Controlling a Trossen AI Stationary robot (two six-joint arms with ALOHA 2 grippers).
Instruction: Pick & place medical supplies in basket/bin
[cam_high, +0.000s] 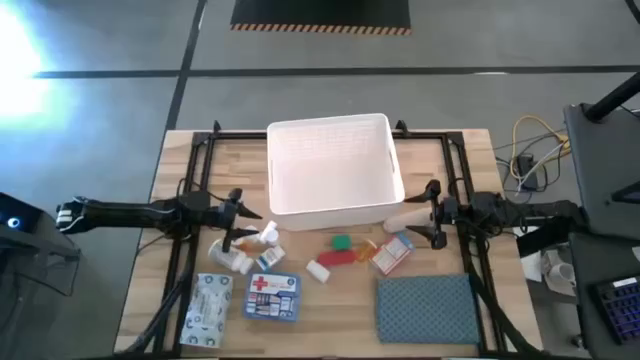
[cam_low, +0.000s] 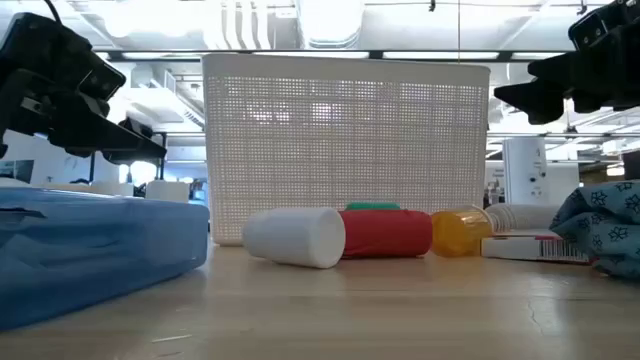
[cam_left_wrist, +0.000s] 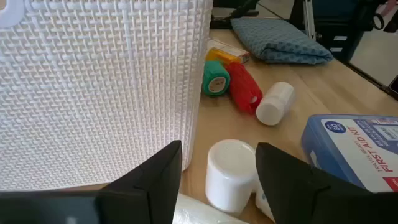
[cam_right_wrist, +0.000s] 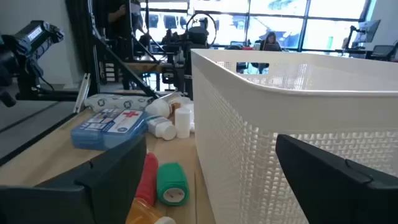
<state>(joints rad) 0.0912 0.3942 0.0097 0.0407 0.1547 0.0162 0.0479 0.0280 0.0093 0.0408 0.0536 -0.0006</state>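
1. Left pincer (cam_high: 243, 222): fingers spread, empty, low over the cluster of white pill bottles (cam_high: 250, 250) near the front-left corner of the basket (cam_high: 335, 130). In the left wrist view one upright bottle (cam_left_wrist: 230, 174) sits between the open fingers.
2. Right pincer (cam_high: 425, 212): spread, empty, beside the basket's right front corner.
3. On the bench (cam_high: 340, 305) in front of the basket: green roll (cam_high: 342, 242), red pack (cam_high: 333, 258), orange pack (cam_high: 365, 255), first-aid box (cam_high: 273, 297), patterned packet (cam_high: 209, 310). Cloth (cam_high: 425, 308) at front right.
4. Basket looks empty; nothing placed yet.
5. Risks: bottles are crowded, so closing fingers may knock neighbours over or roll them; the basket wall is close and a lift could clip its rim.
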